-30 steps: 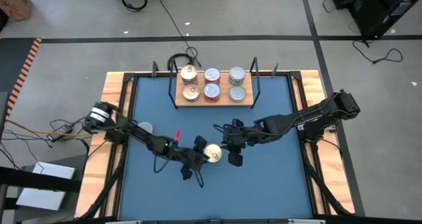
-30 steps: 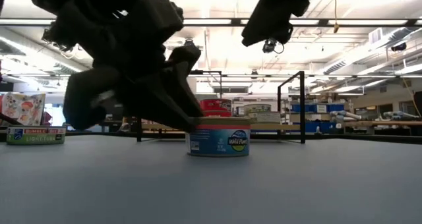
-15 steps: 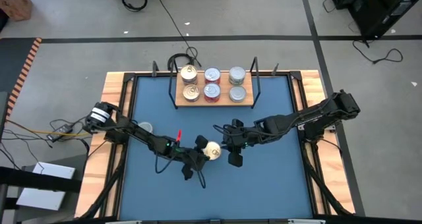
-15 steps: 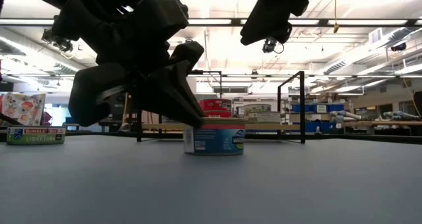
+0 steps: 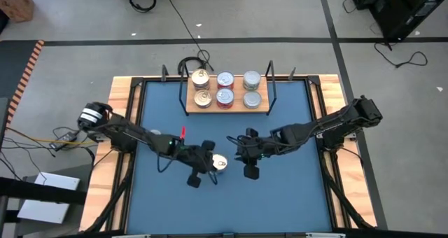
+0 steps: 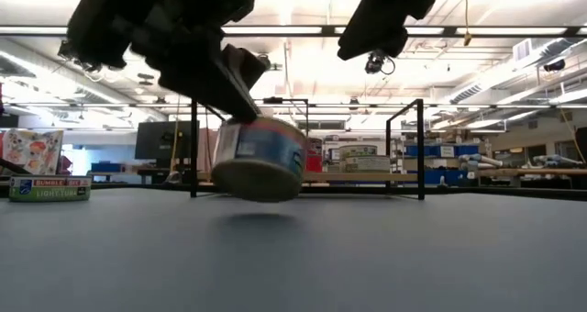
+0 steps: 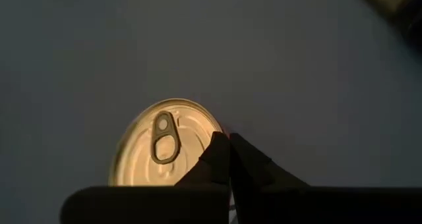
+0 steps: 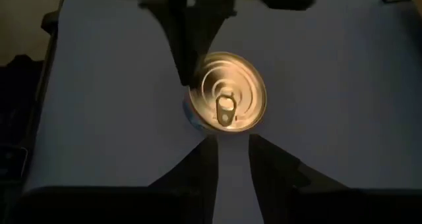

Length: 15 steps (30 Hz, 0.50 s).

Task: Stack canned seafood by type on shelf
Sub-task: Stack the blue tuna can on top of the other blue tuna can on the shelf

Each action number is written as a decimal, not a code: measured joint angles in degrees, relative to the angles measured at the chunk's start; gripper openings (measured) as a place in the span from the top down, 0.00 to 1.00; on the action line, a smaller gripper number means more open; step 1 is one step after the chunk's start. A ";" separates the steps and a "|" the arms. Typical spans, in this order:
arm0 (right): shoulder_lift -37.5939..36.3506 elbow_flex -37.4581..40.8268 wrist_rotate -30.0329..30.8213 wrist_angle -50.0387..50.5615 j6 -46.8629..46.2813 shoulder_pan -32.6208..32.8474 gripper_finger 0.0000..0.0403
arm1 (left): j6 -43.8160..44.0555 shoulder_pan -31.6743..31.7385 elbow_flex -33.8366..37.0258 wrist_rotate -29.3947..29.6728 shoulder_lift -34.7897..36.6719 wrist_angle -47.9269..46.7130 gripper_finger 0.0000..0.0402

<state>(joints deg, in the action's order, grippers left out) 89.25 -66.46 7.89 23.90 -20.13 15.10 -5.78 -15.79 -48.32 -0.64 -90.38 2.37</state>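
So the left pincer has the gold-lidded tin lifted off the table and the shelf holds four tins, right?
Not four: the high view shows six tins on the shelf. The left pincer does hold the gold-lidded tin off the table.

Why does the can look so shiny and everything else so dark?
In both wrist views the gold lid catches light while the table stays dim; in the low view bright ceiling lights turn the left tool holding the can into a silhouette.
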 joint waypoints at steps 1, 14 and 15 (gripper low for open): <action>0.00 0.00 0.05 -0.02 0.65 0.29 0.76 | 1.84 0.35 0.00 -0.86 0.37 0.27 1.00; 9.49 -0.07 15.52 -6.22 12.79 8.02 0.54 | 13.52 4.14 -0.06 -3.05 0.71 3.09 1.00; 10.46 -0.07 17.72 -7.05 12.97 8.63 0.51 | 13.75 4.28 -0.07 -3.06 0.71 3.08 1.00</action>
<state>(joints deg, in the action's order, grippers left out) 99.72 -66.52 25.61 16.85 -7.16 23.72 7.97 -11.51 -48.39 -3.70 -89.67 5.45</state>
